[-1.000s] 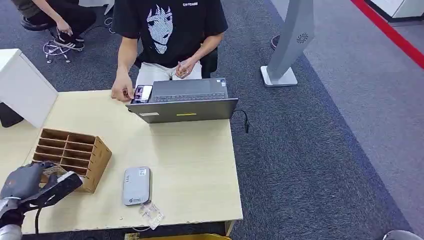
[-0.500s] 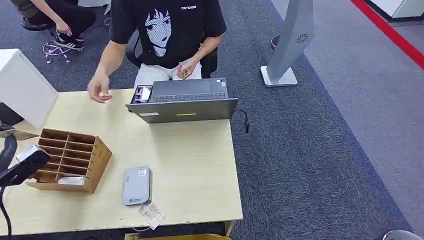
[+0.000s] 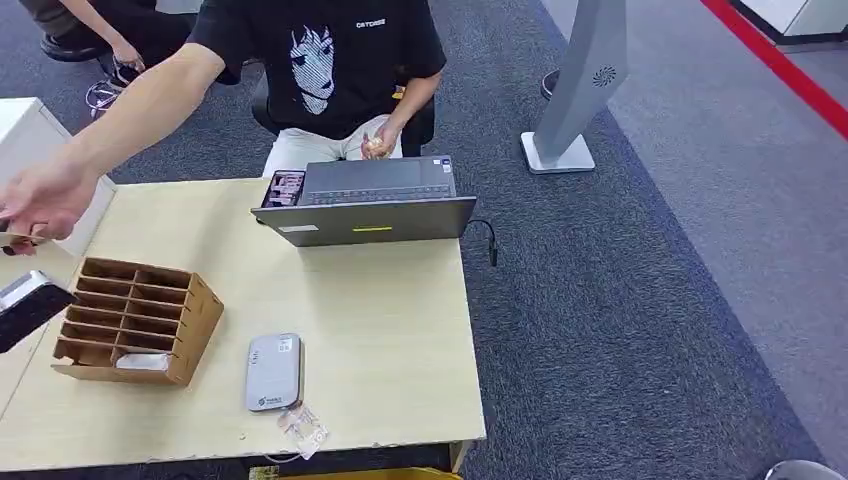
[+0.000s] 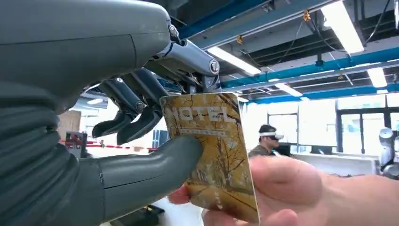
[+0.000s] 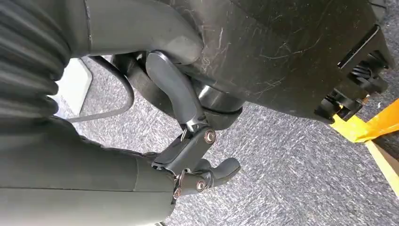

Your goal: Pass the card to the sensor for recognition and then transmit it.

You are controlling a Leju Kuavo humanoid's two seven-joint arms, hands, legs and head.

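The left hand (image 4: pixel 141 141) pinches the hotel card (image 4: pixel 211 155) between thumb and fingers, and a person's hand (image 4: pixel 291 193) grips the card's far end. The right hand (image 5: pixel 197 165) hangs with fingers curled, holding nothing.

card (image 4: pixel 214 155): left edge partly covered by the left hand's (image 4: pixel 141 141) thumb
person's hand, head view: cut off at the picture's edge
right hand (image 5: pixel 197 160): fingertips partly hidden
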